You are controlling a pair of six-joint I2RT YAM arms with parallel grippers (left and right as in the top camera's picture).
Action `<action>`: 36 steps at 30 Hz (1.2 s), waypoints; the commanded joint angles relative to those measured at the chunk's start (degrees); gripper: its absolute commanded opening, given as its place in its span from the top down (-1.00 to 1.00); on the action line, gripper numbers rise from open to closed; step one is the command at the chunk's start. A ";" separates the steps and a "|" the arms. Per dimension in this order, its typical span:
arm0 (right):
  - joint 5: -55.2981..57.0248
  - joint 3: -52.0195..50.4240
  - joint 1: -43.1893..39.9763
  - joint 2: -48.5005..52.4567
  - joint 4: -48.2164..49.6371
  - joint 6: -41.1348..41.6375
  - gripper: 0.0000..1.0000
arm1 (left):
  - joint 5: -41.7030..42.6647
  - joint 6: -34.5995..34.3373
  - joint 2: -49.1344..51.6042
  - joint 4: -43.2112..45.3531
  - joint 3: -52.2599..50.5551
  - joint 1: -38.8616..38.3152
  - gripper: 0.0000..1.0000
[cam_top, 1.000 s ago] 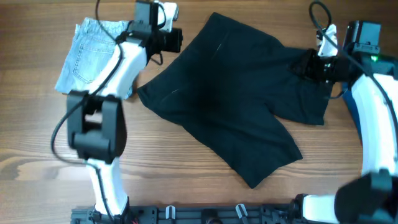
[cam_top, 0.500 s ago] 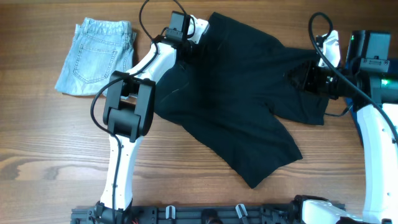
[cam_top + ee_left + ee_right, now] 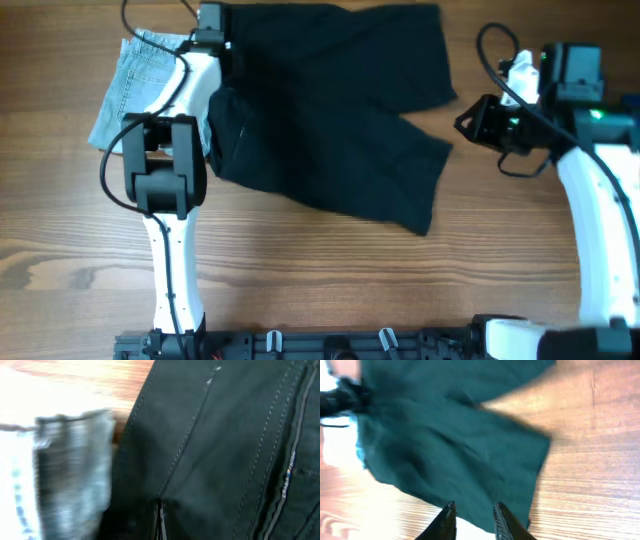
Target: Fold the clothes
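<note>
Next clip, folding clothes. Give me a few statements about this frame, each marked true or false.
The black shorts lie on the wooden table. True.
The denim shorts lie right of the black shorts. False: they lie left of them.
The right hand clamps the black shorts. False: its fingers stand open, holding nothing.
The left arm reaches to the black shorts' corner beside the denim shorts. True.

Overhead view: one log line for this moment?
black shorts: spread, unfolded | jeans: folded, far left | left gripper: at shorts' left edge, grip unclear | right gripper: open, empty, beside shorts' right edge
</note>
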 commanded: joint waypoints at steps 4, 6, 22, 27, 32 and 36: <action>11.08 -2.32 1.57 14.29 2.86 3.37 0.07 | -1.57 -1.01 -7.52 -4.33 -3.41 -2.21 0.53; 14.99 -2.32 1.09 17.25 5.35 3.41 -0.01 | -0.28 -0.96 -12.41 -6.01 -3.41 -2.43 0.30; 3.34 -2.91 -1.29 33.66 21.59 -3.39 0.60 | 7.76 -0.98 -45.13 -41.05 -3.41 -2.82 -0.41; 8.90 -0.63 -4.13 30.08 24.55 -2.75 0.91 | 7.80 -1.03 -44.94 -49.68 -7.45 -2.78 -0.25; 6.84 0.37 -9.62 27.17 22.01 -2.80 0.89 | 12.11 -1.07 -44.89 -47.41 -17.88 -2.84 -0.25; 2.27 -1.53 -8.85 27.17 18.51 -2.99 -0.07 | 12.31 -2.14 -44.89 -39.30 -29.88 -2.93 -0.30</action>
